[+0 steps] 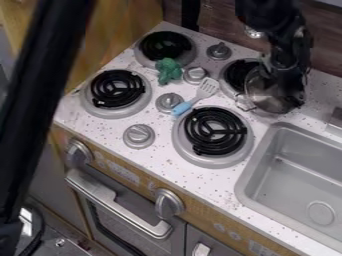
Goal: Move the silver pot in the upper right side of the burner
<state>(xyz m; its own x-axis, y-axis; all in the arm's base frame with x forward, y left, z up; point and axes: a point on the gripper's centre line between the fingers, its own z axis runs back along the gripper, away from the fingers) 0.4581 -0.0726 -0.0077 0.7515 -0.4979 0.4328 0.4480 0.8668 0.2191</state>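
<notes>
The black gripper (286, 82) hangs at the upper right, directly over the silver pot (264, 99) and covering part of it. The pot stands at the right edge of the upper right burner (230, 86), overlapping it, with its handle toward the lower left. Whether the gripper holds the pot is hidden by the gripper itself.
A spatula with a blue handle (182, 108) lies between the burners, left of the pot. A green toy (168, 71) rests by the upper left burner (144, 55). The sink (252, 175) is at the lower right, with several knobs among the burners.
</notes>
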